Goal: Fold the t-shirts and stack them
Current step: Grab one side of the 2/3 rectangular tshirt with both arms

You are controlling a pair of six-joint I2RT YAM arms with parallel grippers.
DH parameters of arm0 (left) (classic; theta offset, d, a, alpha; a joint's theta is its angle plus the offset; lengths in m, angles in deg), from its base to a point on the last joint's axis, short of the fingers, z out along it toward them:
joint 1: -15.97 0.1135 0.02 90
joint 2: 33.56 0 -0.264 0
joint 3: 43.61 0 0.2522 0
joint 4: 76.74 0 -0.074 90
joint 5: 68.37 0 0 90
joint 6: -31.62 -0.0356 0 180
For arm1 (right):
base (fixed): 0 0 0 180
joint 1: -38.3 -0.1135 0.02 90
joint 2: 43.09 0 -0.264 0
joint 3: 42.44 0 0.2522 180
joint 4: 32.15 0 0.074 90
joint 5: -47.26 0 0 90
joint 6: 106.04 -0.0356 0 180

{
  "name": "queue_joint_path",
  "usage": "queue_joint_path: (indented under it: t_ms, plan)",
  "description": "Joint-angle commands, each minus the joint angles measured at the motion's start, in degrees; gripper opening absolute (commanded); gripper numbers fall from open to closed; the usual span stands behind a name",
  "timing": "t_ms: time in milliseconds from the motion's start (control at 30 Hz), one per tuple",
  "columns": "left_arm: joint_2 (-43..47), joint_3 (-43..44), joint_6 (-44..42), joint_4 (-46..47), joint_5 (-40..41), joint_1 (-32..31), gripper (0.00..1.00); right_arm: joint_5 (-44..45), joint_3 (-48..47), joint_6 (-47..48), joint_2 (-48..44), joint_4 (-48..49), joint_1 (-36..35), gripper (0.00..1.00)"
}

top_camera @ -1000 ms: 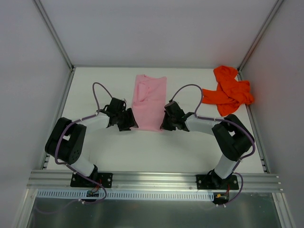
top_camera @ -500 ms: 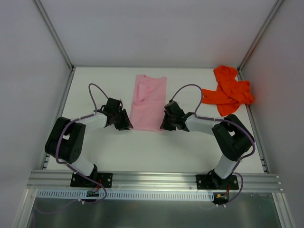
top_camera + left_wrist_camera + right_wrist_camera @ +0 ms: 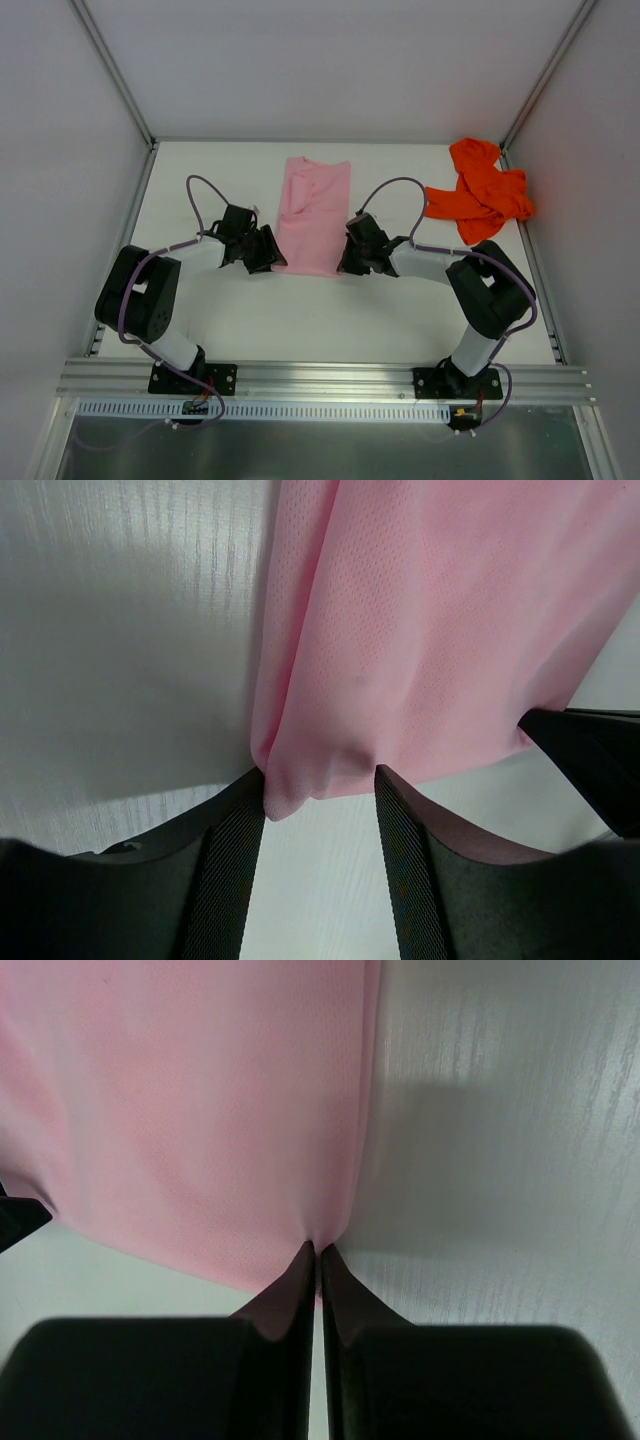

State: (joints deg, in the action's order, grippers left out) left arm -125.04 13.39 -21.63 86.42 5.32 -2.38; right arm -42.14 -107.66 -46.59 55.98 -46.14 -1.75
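The light pink t-shirt [image 3: 315, 212] lies folded into a long strip at the table's middle. My left gripper [image 3: 270, 250] is at its near left corner. In the left wrist view the gripper [image 3: 318, 780] is open, with the pink corner [image 3: 420, 630] lying between the spread fingers. My right gripper [image 3: 346, 260] is at the near right corner. In the right wrist view it [image 3: 318, 1250] is shut on the pink hem [image 3: 200, 1110]. The orange-red t-shirt [image 3: 480, 190] lies crumpled at the far right.
The white table [image 3: 220, 190] is walled by grey panels at the back and sides, with metal posts at the far corners. An aluminium rail [image 3: 320, 378] carries both arm bases at the near edge.
My left gripper shifted slightly to the left at the pink shirt's corner, then opened its fingers wider. The right gripper and both shirts have stayed put.
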Motion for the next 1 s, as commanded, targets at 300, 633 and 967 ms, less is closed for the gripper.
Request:
queue_joint_path:
  t_ms: [300, 633, 967]
  plan:
    - [-1.5, -4.7, -2.9, -3.7, 8.8, 1.6, 0.40, 2.3, -0.2, 1.5, 1.1, -3.4, -0.5, 0.03]
    - [-1.2, -5.5, -2.8, -3.9, 8.7, 2.4, 0.38, 2.3, -0.7, 1.7, 1.2, -3.7, -0.5, 0.03]
    - [2.2, -6.1, 1.6, -6.3, 9.7, 3.1, 0.34, 2.4, -0.7, 1.8, 1.3, -3.7, -0.5, 0.03]
